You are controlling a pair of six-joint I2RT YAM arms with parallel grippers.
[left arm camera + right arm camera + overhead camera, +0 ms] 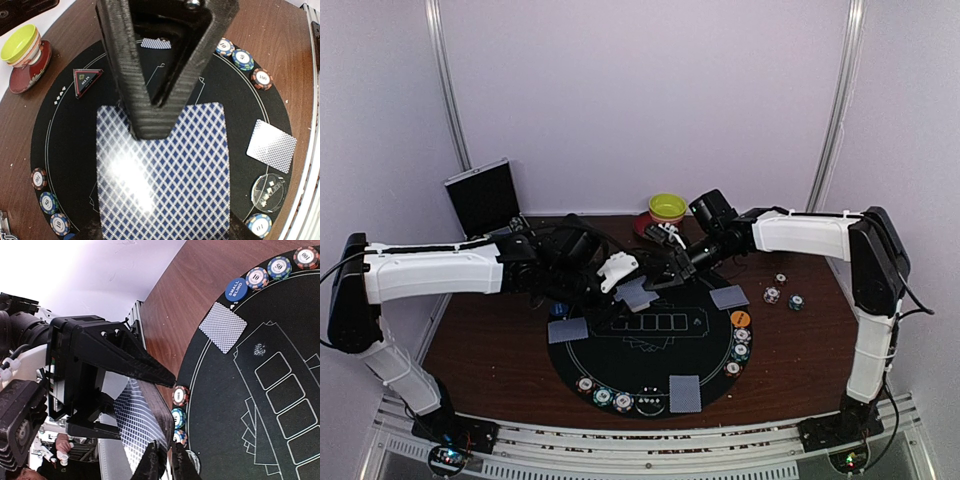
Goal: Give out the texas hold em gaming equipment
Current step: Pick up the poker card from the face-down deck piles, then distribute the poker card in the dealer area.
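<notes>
Deck (635, 294) of blue-backed cards hangs over the black mat (620, 372) at its 11 o'clock rim, clear of the counter (500, 340). It is clamped flat in the jaws of the left gripper (623, 285), I judge so that the right gripper (165, 460) can peel off single cards. Back up, its long axis runs roughly 9 to 3 o'clock seen from overhead, free end toward the right jaws, which are narrowed to a slit at its edge; whether they already pinch a card I cannot tell.
</notes>
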